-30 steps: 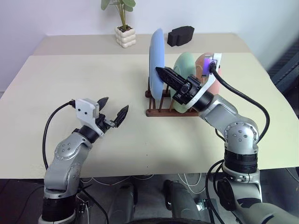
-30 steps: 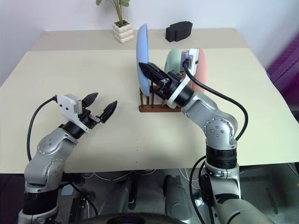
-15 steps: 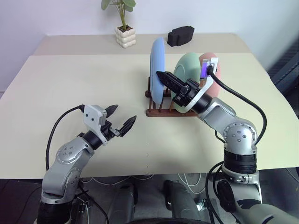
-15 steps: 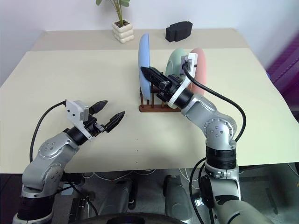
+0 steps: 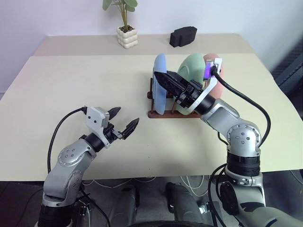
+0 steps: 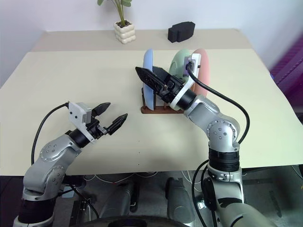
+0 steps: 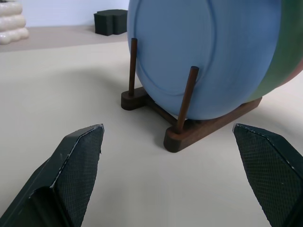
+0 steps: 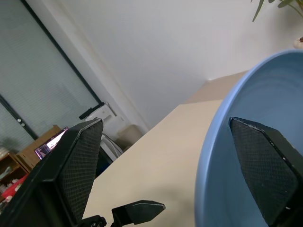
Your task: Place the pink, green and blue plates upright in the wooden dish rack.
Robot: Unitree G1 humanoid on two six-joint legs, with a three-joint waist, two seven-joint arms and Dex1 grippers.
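Plant pot (image 5: 127, 37), black block (image 5: 182, 35), well behind wooden dish rack (image 5: 163, 112)

- Head stereo pair: high, facing forward and down over table (image 5: 71, 80); near-identical coverage.
- Left wrist: low, close on wooden dish rack (image 7: 189, 135).
- Right wrist: tilted up, against blue plate (image 8: 255, 113).

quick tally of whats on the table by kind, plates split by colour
blue plate: 1
green plate: 1
pink plate: 1
wooden dish rack: 1
potted plant: 1
black block: 1
total: 6
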